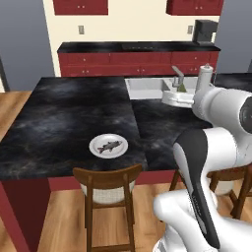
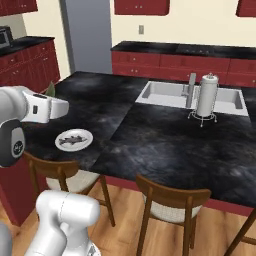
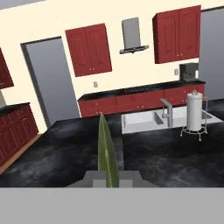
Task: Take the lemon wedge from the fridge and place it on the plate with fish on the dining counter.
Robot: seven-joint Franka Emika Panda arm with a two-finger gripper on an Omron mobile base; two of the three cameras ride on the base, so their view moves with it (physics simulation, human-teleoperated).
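Observation:
My gripper point(image 3: 107, 176) is shut on the lemon wedge point(image 3: 106, 148), a slim yellow-green sliver that stands up between the finger tips. In the left base view the gripper point(image 1: 181, 90) hangs well above the dining counter point(image 1: 59, 123), with the wedge point(image 1: 181, 87) poking out of it. The right base view shows the gripper point(image 2: 51, 95) and the wedge point(image 2: 50, 90) up and left of the plate with fish point(image 2: 88, 135). That small white plate point(image 1: 93, 147) lies near the counter's front edge, apart from the gripper. The fridge is out of view.
A sink point(image 2: 165, 92) with a faucet point(image 2: 191, 89) is set into the counter's far side, and a paper towel stand point(image 2: 206, 97) is beside it. Wooden stools point(image 1: 106, 184) point(image 2: 170, 205) line the near edge. Red cabinets point(image 1: 133, 61) run along the back wall.

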